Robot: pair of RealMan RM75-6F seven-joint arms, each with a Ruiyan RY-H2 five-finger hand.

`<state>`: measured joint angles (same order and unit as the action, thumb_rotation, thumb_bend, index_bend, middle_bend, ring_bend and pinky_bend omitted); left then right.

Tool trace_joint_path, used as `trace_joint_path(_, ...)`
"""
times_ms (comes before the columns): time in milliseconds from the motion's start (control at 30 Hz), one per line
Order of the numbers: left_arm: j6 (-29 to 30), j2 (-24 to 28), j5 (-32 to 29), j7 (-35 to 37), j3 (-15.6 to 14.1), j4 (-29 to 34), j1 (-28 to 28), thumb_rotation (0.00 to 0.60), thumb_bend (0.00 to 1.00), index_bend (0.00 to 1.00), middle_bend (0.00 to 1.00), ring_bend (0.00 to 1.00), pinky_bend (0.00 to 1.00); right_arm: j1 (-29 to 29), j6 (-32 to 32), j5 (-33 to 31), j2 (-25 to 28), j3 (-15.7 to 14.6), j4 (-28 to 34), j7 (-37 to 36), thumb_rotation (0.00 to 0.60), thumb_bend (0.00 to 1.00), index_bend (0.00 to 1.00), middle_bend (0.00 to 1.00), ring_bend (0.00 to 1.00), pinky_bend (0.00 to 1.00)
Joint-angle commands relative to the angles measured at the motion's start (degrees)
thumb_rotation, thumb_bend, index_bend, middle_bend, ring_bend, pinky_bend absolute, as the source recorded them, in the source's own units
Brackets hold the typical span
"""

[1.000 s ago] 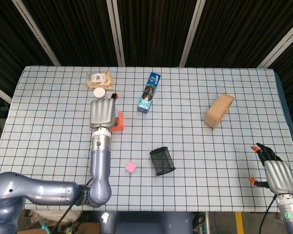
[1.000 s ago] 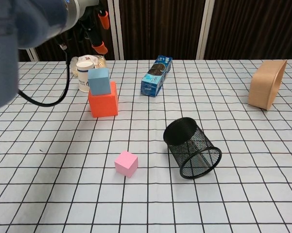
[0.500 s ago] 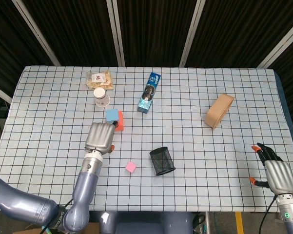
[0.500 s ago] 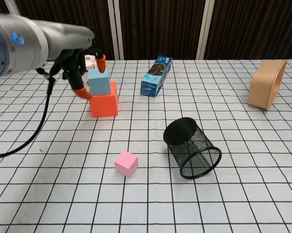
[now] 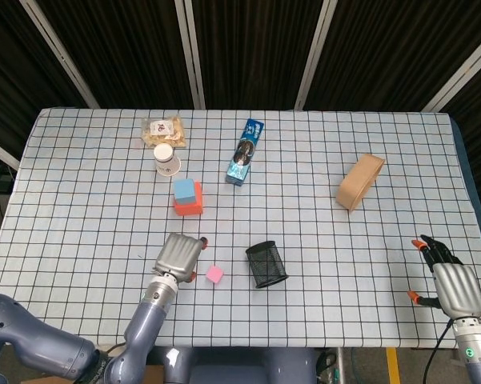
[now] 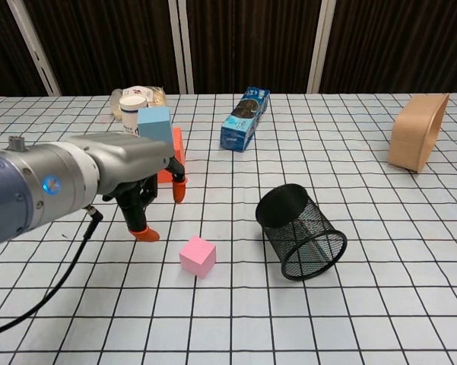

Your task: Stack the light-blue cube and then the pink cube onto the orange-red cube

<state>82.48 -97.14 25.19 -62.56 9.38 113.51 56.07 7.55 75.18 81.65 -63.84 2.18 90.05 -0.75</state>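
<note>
My left hand had come back from the stack toward me and now hung just beside the pink cube, its fingers apart and holding nothing. The light-blue cube rested on the orange-red cube and stayed there alone, so I judged the first step done. The pink cube lay on the table, near the black mesh cup. My right hand waited empty at the table edge, well apart.

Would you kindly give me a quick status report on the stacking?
Left hand open, beside pink cube; right hand open, idle. Light-blue cube sits on orange-red cube. Mesh cup lies near pink cube, not blocking.
</note>
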Motion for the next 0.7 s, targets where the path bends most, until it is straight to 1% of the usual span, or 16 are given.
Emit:
trace_joint_path(33,-0.79,-1.09,0.55,0.68,-0.51,-1.04,-0.16,0.6,0.26,0.35,0.84,0.67,0.7,0.01,-0.03,0.0,0.02,-0.02,-0.01,-0.04,0.6,0.14,0.17,0.11,0.13,0.34)
trace_joint_path(367,-3.06,-4.48,1.02,1.18,-0.83,-5.37,0.31,0.6,0.27,0.36,0.84,0.67,0.7,0.0,-0.08,0.0,0.19,-0.03,0.06,-0.47,0.6,0.14,0.17,0.11,0.13,0.34)
trace_joint_path(700,-5.04,-7.14,0.63,0.96,-0.2,-8.17,1.09,0.6,0.27,0.35,0.83,0.67,0.7,-0.01,-0.07,0.11,0.32,-0.02,-0.14,-1.19,0.6,0.14,0.17,0.11,0.13,0.34)
